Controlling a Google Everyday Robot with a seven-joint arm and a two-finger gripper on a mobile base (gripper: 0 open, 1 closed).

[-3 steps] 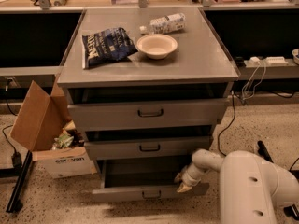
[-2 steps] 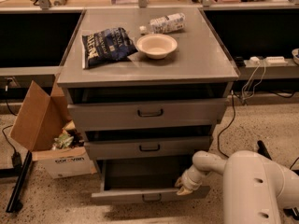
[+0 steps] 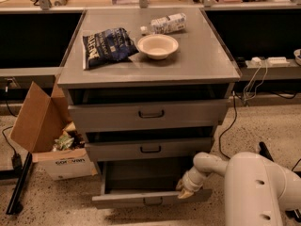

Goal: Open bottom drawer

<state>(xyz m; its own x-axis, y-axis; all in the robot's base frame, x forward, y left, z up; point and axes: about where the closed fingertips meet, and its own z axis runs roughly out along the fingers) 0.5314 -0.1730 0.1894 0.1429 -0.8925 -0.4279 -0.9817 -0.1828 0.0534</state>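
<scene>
Cabinet (image 3: 221, 105): grey metal, three drawers stacked, middle of view, on speckled floor.
Counter (image 3: 207, 55): the cabinet's flat top; carries three items toward its back left.
Robot arm (image 3: 254, 192): white, bulky, lower right corner, reaching left toward the cabinet's foot.
Cardboard box (image 3: 40, 121): on the floor just left of the cabinet, flap up, scraps inside; near the open drawer's left corner but apart from it.
Top drawer (image 3: 103, 117): tallest front, slightly ajar.
Middle drawer (image 3: 117, 150): mid-sized front, slightly ajar, set back above the one below.
Chip bag (image 3: 107, 46): dark blue, flat on the counter's left side.
Bowl (image 3: 157, 46): pale, just right of the bag.
Bottle (image 3: 164, 23): lying on its side behind the bowl.
Cables (image 3: 254, 79): hang right of the cabinet, clear of the drawers.
Bottom drawer (image 3: 122, 200): lowest, slimmest front; stands well open, inside looks bare. Front faces the camera; long axis runs left-right, slide axis toward the viewer.
Claw (image 3: 186, 189): at the bottom drawer's front edge, right of the centre handle (image 3: 151, 201); at least partly open; whether still moving, cannot tell.
</scene>
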